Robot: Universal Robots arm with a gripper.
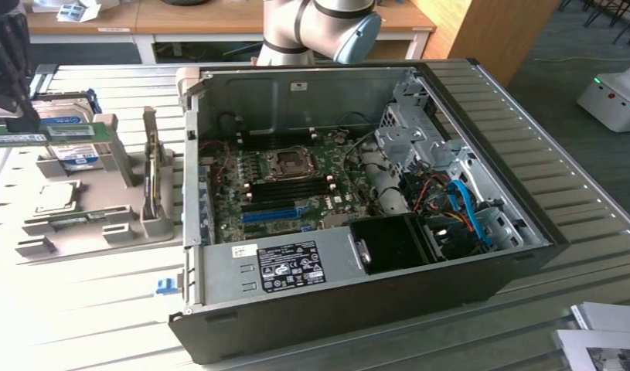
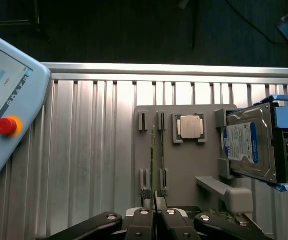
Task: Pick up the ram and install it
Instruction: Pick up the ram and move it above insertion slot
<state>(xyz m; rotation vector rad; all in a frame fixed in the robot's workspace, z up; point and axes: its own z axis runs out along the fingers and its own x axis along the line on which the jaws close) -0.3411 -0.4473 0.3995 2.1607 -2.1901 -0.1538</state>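
Note:
The ram (image 1: pixel 15 137) is a thin green stick hanging level above the grey parts tray (image 1: pixel 88 243) at the exterior view's left. My gripper (image 1: pixel 24 124) comes down on it from above and is shut on it. In the wrist view the ram (image 2: pixel 154 160) appears edge-on as a thin line, pinched between my fingertips (image 2: pixel 146 194), with the gripper (image 2: pixel 154 196) over the tray's stick holders (image 2: pixel 142 121). The open computer case (image 1: pixel 480 116) lies to the exterior view's right, with the motherboard (image 1: pixel 325 166) inside and its long dark memory slots (image 1: pixel 284 191) beside the processor socket (image 1: pixel 289 161).
On the tray rest a square silver processor (image 2: pixel 190 126), a tilted hard drive with blue label (image 2: pixel 249 145) and an upright card (image 1: pixel 150 166). A blue slot (image 1: pixel 268 212) crosses the motherboard. A teach pendant with a red button (image 2: pixel 6 126) lies on the ribbed table (image 2: pixel 83 150).

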